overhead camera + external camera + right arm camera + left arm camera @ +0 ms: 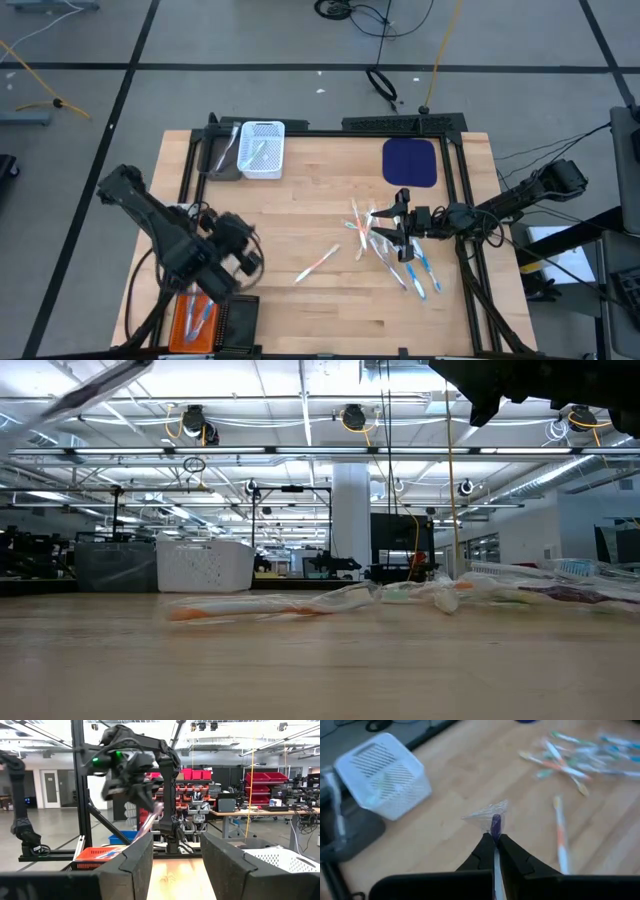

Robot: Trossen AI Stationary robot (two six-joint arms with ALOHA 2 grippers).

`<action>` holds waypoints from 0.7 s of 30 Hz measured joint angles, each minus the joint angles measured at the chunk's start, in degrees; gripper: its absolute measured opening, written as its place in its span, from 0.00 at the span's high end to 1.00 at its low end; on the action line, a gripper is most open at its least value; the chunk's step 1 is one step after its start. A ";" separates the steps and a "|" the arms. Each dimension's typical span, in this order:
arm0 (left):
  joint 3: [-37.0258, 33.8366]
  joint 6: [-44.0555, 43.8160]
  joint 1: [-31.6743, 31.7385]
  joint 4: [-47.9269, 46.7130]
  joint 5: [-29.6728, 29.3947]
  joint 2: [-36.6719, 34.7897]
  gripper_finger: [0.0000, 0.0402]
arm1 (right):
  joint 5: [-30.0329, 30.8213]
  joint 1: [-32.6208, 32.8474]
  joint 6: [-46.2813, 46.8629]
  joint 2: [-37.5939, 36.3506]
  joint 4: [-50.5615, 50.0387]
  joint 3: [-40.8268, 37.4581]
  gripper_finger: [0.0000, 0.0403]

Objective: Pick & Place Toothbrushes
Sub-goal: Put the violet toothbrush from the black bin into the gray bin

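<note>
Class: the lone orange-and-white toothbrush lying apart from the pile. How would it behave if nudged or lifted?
The slim orange-and-white plastic toothbrush looks light, so a nudge would likely slide or spin it. It seems stiff, yet its clear wrapper may be slippery. Lying flat on the wooden table, it cannot tip.

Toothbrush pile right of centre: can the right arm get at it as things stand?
Probably yes. The right gripper sits part open high above the toothbrush pile, and nothing stands between them. The left gripper is shut on a wrapped toothbrush well clear of it.

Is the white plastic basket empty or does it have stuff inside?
Not empty. The high view shows thin sticks lying inside the white plastic basket.
</note>
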 joint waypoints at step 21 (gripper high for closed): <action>-22.75 10.09 33.48 0.34 -15.93 -27.55 0.99 | 0.02 0.00 0.00 0.02 0.03 -0.04 0.63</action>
